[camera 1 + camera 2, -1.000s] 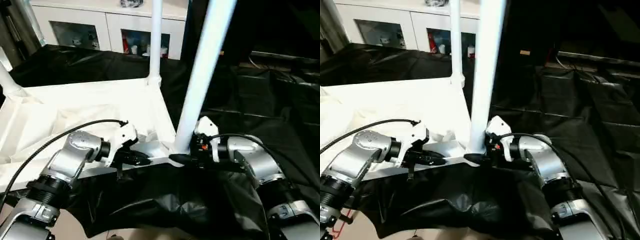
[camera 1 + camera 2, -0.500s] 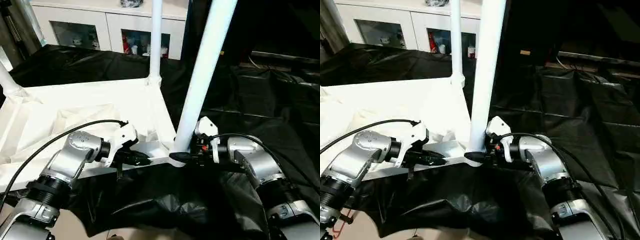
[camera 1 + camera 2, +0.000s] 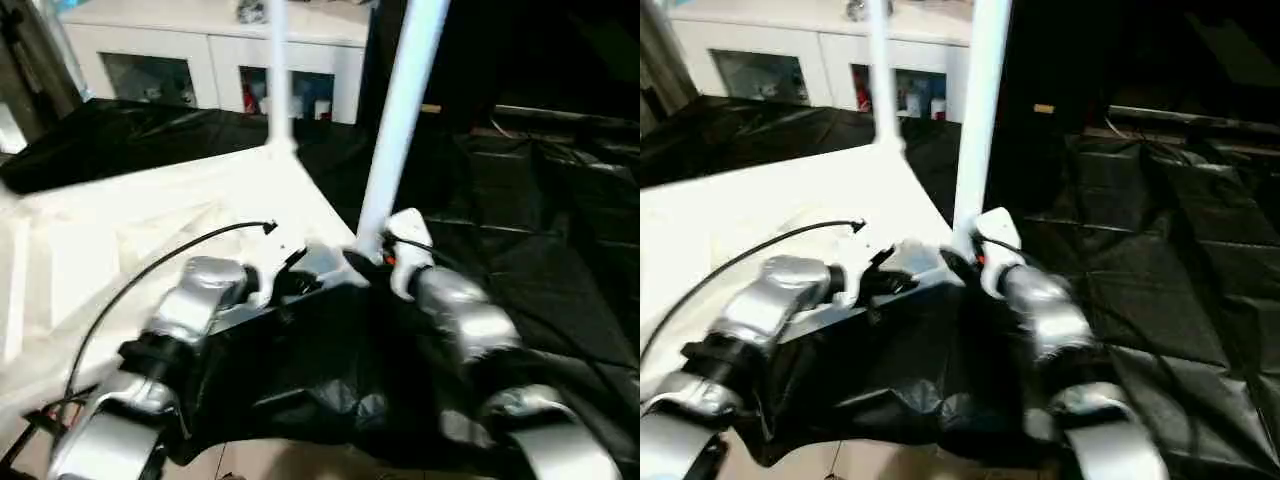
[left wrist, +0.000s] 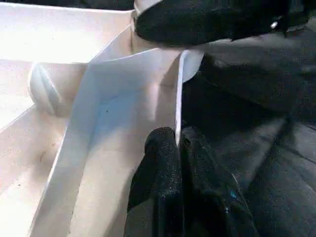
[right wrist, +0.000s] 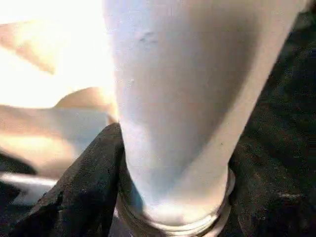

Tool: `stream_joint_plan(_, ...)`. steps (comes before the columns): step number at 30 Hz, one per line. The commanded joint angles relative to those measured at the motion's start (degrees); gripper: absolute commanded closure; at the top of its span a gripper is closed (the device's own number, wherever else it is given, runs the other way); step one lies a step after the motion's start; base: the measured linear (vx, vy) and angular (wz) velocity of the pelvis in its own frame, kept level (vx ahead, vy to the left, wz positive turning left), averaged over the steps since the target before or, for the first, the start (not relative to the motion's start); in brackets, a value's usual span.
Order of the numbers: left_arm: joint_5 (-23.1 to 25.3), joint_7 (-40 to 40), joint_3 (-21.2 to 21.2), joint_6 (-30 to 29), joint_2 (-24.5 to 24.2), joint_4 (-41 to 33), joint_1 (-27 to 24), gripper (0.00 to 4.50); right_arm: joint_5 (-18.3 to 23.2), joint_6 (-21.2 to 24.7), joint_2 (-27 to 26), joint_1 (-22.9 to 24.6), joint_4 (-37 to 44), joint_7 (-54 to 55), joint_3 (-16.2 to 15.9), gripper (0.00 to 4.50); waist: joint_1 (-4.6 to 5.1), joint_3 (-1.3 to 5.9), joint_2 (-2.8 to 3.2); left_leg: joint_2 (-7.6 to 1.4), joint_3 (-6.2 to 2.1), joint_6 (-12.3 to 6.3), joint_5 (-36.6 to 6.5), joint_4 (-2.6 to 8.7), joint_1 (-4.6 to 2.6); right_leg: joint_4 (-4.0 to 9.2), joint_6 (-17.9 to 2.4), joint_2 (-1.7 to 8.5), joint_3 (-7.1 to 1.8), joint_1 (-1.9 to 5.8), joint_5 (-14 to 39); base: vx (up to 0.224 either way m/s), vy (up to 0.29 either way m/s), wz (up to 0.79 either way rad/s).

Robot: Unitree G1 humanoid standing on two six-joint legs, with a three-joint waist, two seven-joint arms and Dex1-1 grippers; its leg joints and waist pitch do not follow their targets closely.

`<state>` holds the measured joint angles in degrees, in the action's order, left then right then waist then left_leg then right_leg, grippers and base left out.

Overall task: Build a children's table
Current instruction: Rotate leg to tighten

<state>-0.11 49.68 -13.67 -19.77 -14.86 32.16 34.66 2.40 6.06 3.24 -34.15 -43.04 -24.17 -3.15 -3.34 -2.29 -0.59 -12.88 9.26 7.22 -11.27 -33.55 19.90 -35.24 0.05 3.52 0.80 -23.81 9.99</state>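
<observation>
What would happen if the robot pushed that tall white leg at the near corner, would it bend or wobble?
The leg looks like a stiff plastic tube, so it likely won't bend. Standing tall on the upturned tabletop, it may wobble at its base. It probably is light.

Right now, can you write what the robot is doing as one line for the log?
stage: fitting near leg into upside-down tabletop | left pincer: shut on tabletop rim | right pincer: around leg base | far leg: upright

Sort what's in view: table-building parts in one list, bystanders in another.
Job:
- white plastic tabletop, lying underside up
- near white tubular leg, standing in its corner
- far white tubular leg

Lying about:
- white cabinet with glass doors
- black plastic sheeting
</observation>
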Motion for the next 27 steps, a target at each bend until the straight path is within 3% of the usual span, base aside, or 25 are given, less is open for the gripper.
stream_joint_plan(1, -1.6, -1.6, 0.0, 0.8, 3.7, -0.9, 1.9, 4.50, -2.7, 0.4, -3.5, 0.9, -2.8, -0.5, -4.8, 1.80, 0.00, 2.95, 0.09, 0.95, 0.83, 0.61, -12.4, 4.10, 0.33, 4.84, -8.7, 2.50, -1.11, 2.70, 18.9, 0.000, 0.000, 0.00)
stream_joint_plan(2, -1.6, -1.0, -0.3, 0.8, 3.6, -1.2, 1.7, 4.50, -1.8, -0.2, -3.8, 1.0, -2.0, -3.4, -4.8, 1.80, 0.08, 2.98, -0.02, 0.91, 0.86, 0.28, -12.6, 4.12, 0.38, 4.80, -8.8, 2.37, -1.09, 2.73, 18.0, 0.000, 0.000, 0.00)
stream_joint_plan(5, -1.5, 0.5, -0.4, 1.5, 3.0, -1.3, 1.3, 4.50, 1.1, 0.2, -3.5, 1.4, 0.2, -10.9, -4.0, 1.11, 0.04, 3.04, 0.00, 0.87, 0.86, -0.53, -12.6, 4.11, 0.45, 4.66, -9.6, 2.33, -1.07, 2.89, 15.9, 0.000, 0.000, 0.00)
stream_joint_plan(7, -1.7, 1.8, -0.4, 2.4, 2.3, -1.5, 0.9, 4.50, 1.6, 0.5, -2.3, 1.7, 1.4, -14.1, -4.2, 1.02, 0.02, 3.07, 0.00, 0.81, 0.89, -1.02, -12.2, 4.06, 0.52, 4.56, -10.1, 2.37, -1.08, 3.01, 14.6, 0.000, 0.000, 0.00)
stream_joint_plan(8, -1.9, 3.0, -0.6, 2.7, 1.7, -1.9, 0.6, 4.50, 1.3, 0.0, -0.9, 1.8, 1.9, -16.2, -5.1, 0.76, -0.06, 3.12, -0.03, 0.80, 0.91, -1.34, -11.4, 4.03, 0.53, 4.50, -10.5, 2.39, -1.07, 3.08, 13.6, 0.000, 0.000, 0.00)
stream_joint_plan(12, -2.8, 8.7, -1.5, 4.2, -1.2, -3.8, -1.0, 4.50, 0.5, -2.7, 5.1, 2.7, 4.1, -23.6, -8.1, 0.55, -0.18, 3.19, 0.18, 0.73, 0.97, -1.94, -10.2, 3.93, 0.54, 4.30, -11.7, 2.40, -0.98, 3.23, 10.9, 0.000, 0.000, 0.00)
stream_joint_plan(18, -3.4, 15.5, -2.6, 5.8, -5.1, -6.3, -3.1, 4.50, 1.4, -1.8, 10.3, 3.3, 6.9, -32.2, -7.6, 0.55, -0.08, 3.17, 0.26, 0.49, 1.04, -2.44, -11.2, 3.99, 0.30, 4.32, -12.7, 2.29, -1.00, 3.07, 10.8, 0.000, 0.000, 0.00)
stream_joint_plan(23, -4.2, 21.1, -3.1, 7.1, -7.8, -8.1, -4.4, 4.50, 2.6, -0.9, 14.5, 4.9, 11.3, -40.4, -9.2, 0.55, -0.44, 3.26, 0.06, 0.32, 1.09, -3.25, -9.7, 3.90, 0.36, 3.79, -13.7, 2.29, -0.96, 3.31, 7.3, 0.000, 0.000, 0.00)
stream_joint_plan(27, -4.2, 24.0, -3.5, 7.7, -10.0, -8.8, -5.1, 4.50, 3.4, 0.3, 15.9, 5.2, 12.3, -43.5, -10.0, 0.55, -0.45, 3.09, -0.16, 0.40, 1.10, -3.00, -10.5, 3.96, 0.34, 3.98, -13.5, 2.34, -0.95, 3.17, 9.4, 0.000, 0.000, 0.00)
